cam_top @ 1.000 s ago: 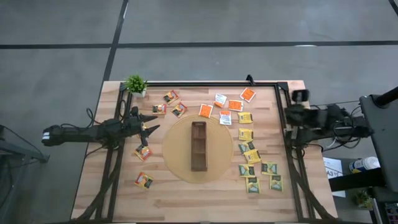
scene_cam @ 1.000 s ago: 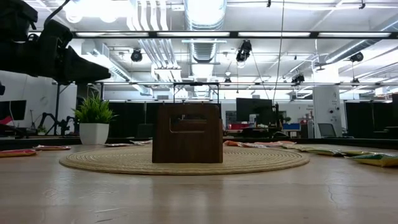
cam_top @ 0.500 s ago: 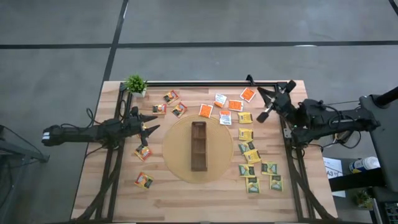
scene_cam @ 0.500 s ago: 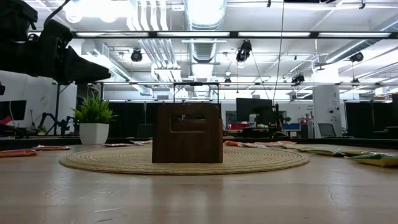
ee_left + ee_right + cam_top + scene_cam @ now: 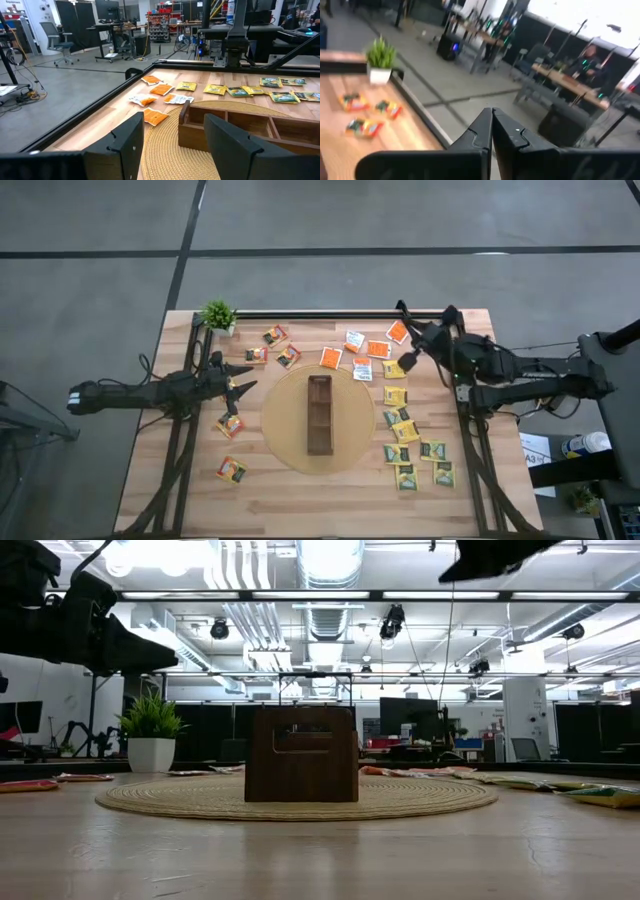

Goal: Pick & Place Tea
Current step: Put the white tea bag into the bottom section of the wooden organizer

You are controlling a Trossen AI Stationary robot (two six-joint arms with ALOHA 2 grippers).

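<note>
The tea lies as small flat sachets on the wooden table: orange ones (image 5: 331,357) at the far middle, yellow ones (image 5: 395,394) down the right, red-brown ones (image 5: 230,424) on the left. My left gripper (image 5: 245,383) hovers open at the left, level, pointing at the brown box (image 5: 240,127), with nothing between its fingers (image 5: 131,142). My right gripper (image 5: 408,360) is shut and hangs high over the far-right sachets. The low view shows it at the top (image 5: 490,558). Its own view (image 5: 492,131) looks past the plant (image 5: 380,60) into the room.
A long narrow brown box (image 5: 319,415) with compartments stands on a round woven mat (image 5: 285,430) at the table's middle. A small potted plant (image 5: 218,315) sits at the far left corner. A dark frame rail (image 5: 330,315) runs along the far edge and both sides.
My right arm has swung out from its folded place at the table's right edge toward the left, over the far-right sachets. It has turned as it went, and its gripper has stayed shut. It has come into the top of the low view.
</note>
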